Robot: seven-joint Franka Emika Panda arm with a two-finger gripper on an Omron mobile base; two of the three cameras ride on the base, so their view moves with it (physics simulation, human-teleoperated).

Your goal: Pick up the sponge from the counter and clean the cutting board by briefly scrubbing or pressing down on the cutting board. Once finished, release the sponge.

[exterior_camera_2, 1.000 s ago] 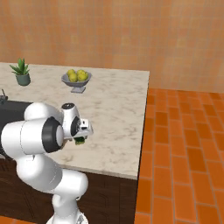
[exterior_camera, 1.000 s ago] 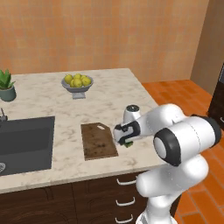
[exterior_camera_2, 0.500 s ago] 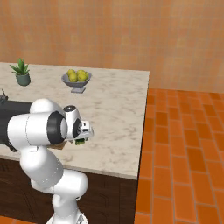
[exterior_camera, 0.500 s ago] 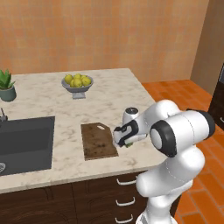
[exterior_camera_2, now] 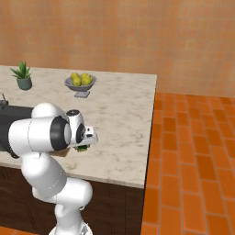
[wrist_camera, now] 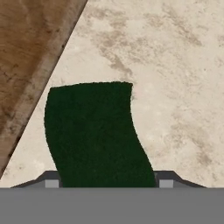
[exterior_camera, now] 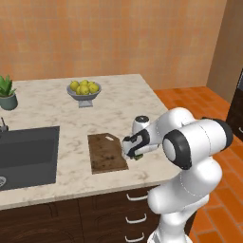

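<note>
Setting: kitchen, orange wall, beige marble worktop [exterior_camera: 118, 95].
Cutting board [exterior_camera: 107, 152]: dark brown, lower centre of left base view, lying flat.
Sponge [wrist_camera: 94, 133]: green face, centre of hand view, just right of the board edge, apparently clamped in the gripper [exterior_camera: 134, 153].
Handling advice: carry sponge leftward over the board, press squarely, scrub briefly, then release.

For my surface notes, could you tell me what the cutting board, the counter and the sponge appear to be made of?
Cutting board: apparently wood, matte dark brown with mottled stains and grain-like streaks. Counter: looks like polished marble or similar stone, beige with grey veining. Sponge: a fuzzy dark green scouring face, probably abrasive fibre, bent between the fingers of the tool, so seemingly soft.
</note>
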